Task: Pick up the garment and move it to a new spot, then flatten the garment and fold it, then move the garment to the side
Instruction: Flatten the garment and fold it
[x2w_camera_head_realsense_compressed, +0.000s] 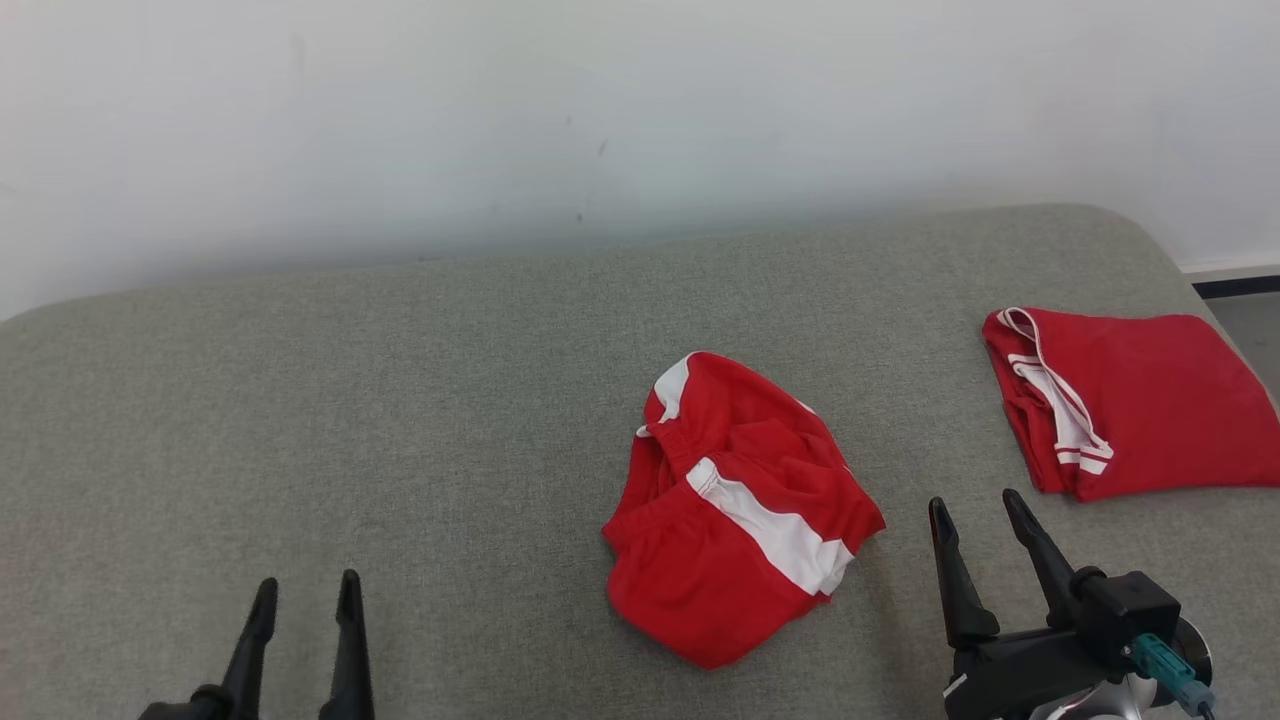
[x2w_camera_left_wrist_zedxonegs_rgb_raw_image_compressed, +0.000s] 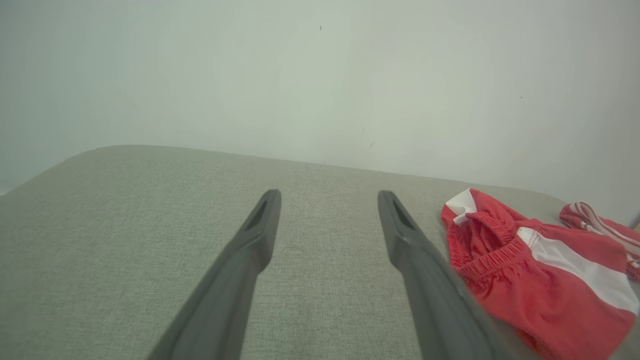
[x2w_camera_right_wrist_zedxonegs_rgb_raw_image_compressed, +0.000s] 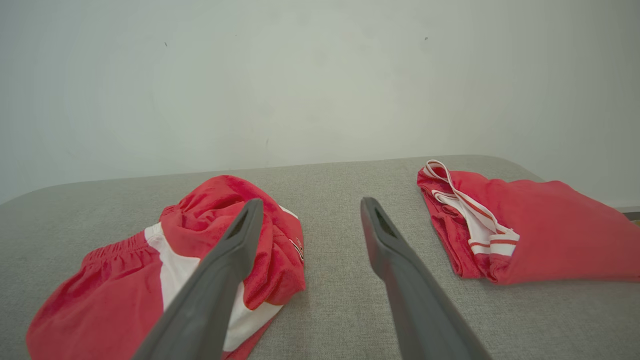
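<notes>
Right of the garment (x2w_camera_head_realsense_compressed: 740, 500) lies folded red cloth (x2w_camera_head_realsense_compressed: 1150, 400), well apart.

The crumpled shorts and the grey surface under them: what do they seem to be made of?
Shorts: soft, thin cloth, probably a sports knit, matte red and white; it slumps in loose folds, and the waistband is gathered by elastic. Surface: grey woven upholstery, matte; a fine weave shows, and the rounded edge suggests padding beneath.
</notes>
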